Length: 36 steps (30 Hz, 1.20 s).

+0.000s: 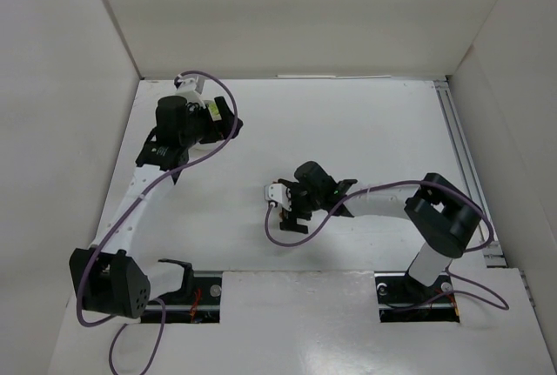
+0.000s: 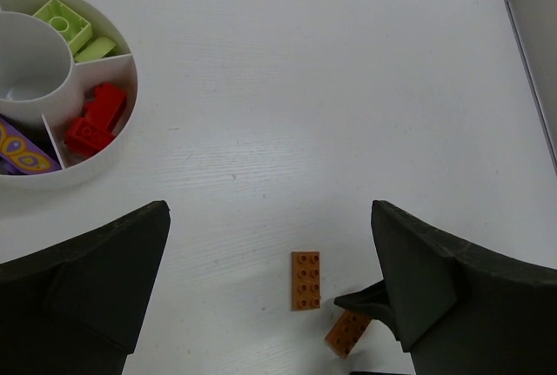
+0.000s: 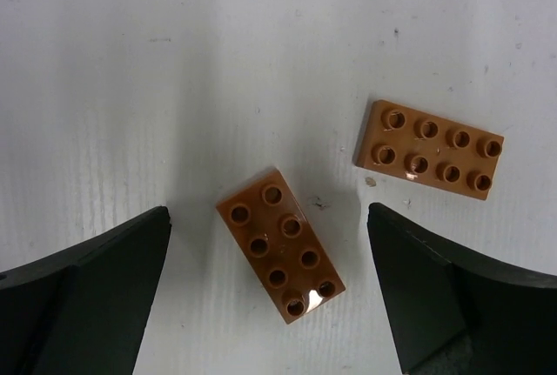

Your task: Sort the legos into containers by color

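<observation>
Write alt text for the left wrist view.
A round white dish at upper left holds green bricks, red bricks and a purple piece in separate wedges. Lower down, two orange bricks lie on the white table, between the dark fingers of the open left gripper.

Two orange bricks [image 3: 280, 244] [image 3: 430, 149], one dish [image 2: 78, 166]

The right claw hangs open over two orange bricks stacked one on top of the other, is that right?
Not quite. The right gripper does hang open over two orange bricks, but they are not stacked. The tilted brick and the other brick lie flat on the table, apart from each other, as the right wrist view shows.
</observation>
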### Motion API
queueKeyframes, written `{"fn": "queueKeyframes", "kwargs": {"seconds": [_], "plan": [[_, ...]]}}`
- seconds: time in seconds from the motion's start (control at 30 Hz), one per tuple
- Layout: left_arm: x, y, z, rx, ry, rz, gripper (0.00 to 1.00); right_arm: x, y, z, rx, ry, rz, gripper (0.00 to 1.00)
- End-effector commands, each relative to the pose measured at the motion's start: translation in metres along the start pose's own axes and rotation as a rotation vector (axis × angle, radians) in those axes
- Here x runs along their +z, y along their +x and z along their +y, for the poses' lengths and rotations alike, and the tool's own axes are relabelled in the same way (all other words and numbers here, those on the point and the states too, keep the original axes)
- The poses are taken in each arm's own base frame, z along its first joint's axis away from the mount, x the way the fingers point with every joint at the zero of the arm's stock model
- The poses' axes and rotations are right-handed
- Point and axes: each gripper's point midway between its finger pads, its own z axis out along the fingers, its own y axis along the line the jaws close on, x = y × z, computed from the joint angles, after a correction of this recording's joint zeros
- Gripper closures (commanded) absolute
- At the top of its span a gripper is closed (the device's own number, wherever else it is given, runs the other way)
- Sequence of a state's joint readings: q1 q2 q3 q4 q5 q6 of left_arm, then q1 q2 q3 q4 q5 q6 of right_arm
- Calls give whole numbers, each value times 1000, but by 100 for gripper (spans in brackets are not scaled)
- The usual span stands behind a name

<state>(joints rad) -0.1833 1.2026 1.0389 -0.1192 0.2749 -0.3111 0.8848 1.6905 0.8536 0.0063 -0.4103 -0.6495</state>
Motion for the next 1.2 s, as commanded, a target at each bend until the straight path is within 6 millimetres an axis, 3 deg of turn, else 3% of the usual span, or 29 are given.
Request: {"fn": "queueKeyframes", "kwargs": {"seconds": [0.0, 0.2, 0.27, 0.47, 0.73, 0.93, 1.17], "plan": [[-12, -9, -15, 38, 67, -53, 0, -4, 5, 9, 39, -12, 24, 0], [-17, -9, -17, 52, 79, -61, 0, -1, 18, 19, 126, -34, 60, 0], [-17, -9, -17, 52, 79, -61, 0, -2, 32, 25, 179, -24, 98, 0], [-15, -8, -19, 62, 96, -55, 0, -3, 33, 25, 195, -9, 97, 6], [-17, -12, -23, 69, 112, -71, 1, -12, 38, 31, 243, 11, 107, 49], [-16, -2, -33, 74, 176, -43, 1, -15, 39, 24, 223, 50, 117, 63], [-27, 31, -68, 81, 446, 29, 0, -53, -11, -23, 88, 240, 4, 70]]}}
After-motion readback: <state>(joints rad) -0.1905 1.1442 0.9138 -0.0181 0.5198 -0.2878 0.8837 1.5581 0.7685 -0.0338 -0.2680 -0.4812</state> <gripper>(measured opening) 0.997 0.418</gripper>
